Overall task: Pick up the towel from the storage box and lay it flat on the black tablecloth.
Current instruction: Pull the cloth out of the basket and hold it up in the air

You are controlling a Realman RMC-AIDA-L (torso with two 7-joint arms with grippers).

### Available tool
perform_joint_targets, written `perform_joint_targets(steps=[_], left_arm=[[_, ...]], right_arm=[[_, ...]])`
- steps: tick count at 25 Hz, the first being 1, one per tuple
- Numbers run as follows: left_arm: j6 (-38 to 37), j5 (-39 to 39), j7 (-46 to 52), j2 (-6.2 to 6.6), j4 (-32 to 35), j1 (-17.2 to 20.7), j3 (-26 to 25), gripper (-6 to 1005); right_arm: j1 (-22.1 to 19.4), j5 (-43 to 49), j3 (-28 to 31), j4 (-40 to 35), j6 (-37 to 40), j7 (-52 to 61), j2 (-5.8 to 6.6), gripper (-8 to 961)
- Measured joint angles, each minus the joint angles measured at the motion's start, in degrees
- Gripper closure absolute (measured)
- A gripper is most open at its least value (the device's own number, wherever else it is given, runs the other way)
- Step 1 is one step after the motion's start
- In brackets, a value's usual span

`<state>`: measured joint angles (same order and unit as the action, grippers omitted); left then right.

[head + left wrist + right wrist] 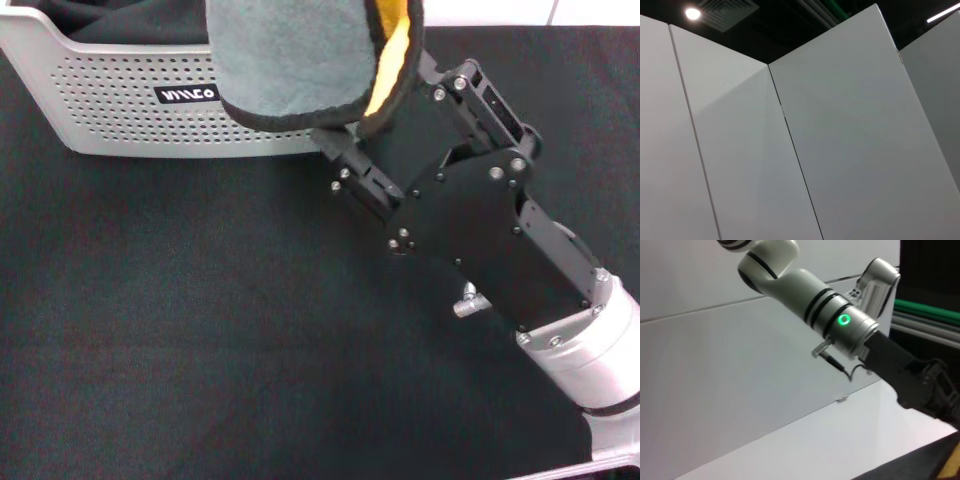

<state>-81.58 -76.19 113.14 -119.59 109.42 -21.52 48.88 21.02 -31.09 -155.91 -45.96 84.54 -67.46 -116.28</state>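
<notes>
The towel (290,55) hangs at the top of the head view, grey face toward me, with a yellow-orange fold and black trim on its right side. It hangs over the right end of the light grey storage box (130,120). My right gripper (380,105) reaches up from the lower right and is shut on the towel's folded edge; its fingertips are hidden by the cloth. The black tablecloth (200,330) covers the table in front of the box. A corner of the towel (951,467) also shows in the right wrist view. My left arm (840,320) is raised and shows only in that view.
A dark cloth (120,20) lies inside the box. The left wrist view shows only white wall panels (840,150) and ceiling.
</notes>
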Motion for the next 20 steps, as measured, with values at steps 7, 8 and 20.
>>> perform_joint_targets(steps=[7, 8, 20], left_arm=[[0.1, 0.0, 0.0, 0.12, 0.0, 0.3, -0.2, 983], [0.1, 0.0, 0.0, 0.13, 0.0, 0.3, -0.2, 983], [0.0, -0.1, -0.1, -0.01, -0.2, 0.6, -1.2, 983]], right_arm=[[-1.0, -0.1, -0.6, 0.5, 1.6, -0.4, 0.00, 265], [-1.2, 0.0, -0.9, 0.6, 1.9, -0.4, 0.00, 283], [-2.4, -0.1, -2.6, 0.6, 4.0, 0.2, 0.00, 474]])
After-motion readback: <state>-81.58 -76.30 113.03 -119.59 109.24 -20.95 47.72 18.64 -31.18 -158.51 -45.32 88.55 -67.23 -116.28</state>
